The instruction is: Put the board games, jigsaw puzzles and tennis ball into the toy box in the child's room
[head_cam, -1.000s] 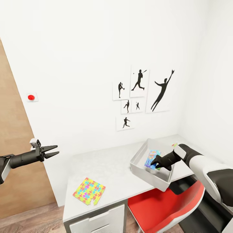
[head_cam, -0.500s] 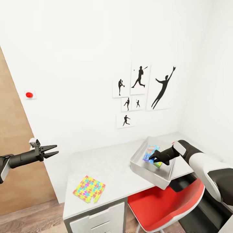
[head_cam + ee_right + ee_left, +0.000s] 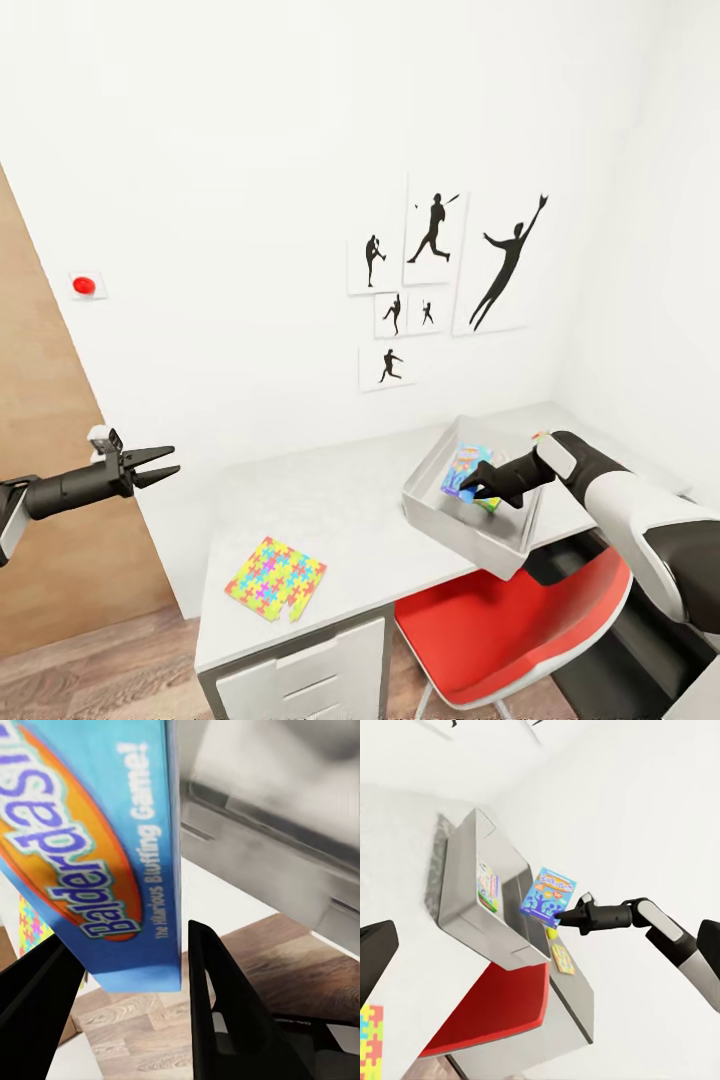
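Overhead first, head view: right gripper (image 3: 478,490) holds a light blue board game (image 3: 467,471) above the open toy box (image 3: 470,538), which sits on the table (image 3: 350,520) near its front edge. One jigsaw puzzle (image 3: 276,577) lies flat near the table's front left corner. Left gripper (image 3: 160,463) hangs off to the left, well apart from the table, fingers spread, empty. Red chair (image 3: 500,630) tucked under the table.

Left wrist view: blue board game (image 3: 547,895) pinched at one edge by the right gripper (image 3: 564,919), just beside the toy box (image 3: 480,907); another colourful game (image 3: 487,886) lies inside the box.

Right wrist view: gripper fingers (image 3: 225,1005) clamp the "Balderdash" board game (image 3: 90,847).
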Robot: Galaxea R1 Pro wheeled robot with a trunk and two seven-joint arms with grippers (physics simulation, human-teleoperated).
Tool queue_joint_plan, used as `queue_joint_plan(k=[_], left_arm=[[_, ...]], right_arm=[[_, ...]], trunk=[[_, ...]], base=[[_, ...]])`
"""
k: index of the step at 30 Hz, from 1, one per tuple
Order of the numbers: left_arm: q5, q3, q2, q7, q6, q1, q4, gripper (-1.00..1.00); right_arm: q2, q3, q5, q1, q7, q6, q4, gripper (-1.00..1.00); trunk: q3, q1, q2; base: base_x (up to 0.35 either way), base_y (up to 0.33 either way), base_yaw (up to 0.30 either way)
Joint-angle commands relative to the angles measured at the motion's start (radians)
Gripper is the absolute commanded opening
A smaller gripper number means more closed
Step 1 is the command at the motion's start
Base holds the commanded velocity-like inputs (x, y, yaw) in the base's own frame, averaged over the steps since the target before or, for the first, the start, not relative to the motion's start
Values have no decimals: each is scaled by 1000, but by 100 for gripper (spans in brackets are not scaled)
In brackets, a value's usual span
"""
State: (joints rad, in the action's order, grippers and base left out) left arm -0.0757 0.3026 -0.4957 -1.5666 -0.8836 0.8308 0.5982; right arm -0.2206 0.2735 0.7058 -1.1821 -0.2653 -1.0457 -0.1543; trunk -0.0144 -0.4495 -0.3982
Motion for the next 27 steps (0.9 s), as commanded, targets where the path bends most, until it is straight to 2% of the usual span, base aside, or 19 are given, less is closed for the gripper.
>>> queue_joint_plan(k=[1, 10, 27], left_arm=[[1, 0, 0, -4, -11, 1, 0, 100], [0, 2, -1, -4, -18, 3, 5, 100], [-1, 3, 0, -4, -28, 8, 8, 100]], right_arm=[[0, 8, -3, -1, -10, -1, -1, -100], [-1, 7, -4, -1, -8, -1, -1, -100], [-2, 7, -5, -1, -7, -1, -2, -100]], trunk=[[-3, -1, -2], [-18, -1, -2], [-46, -1, -2]], base=[[0, 0, 0], [8, 0, 0], [73, 0, 0]])
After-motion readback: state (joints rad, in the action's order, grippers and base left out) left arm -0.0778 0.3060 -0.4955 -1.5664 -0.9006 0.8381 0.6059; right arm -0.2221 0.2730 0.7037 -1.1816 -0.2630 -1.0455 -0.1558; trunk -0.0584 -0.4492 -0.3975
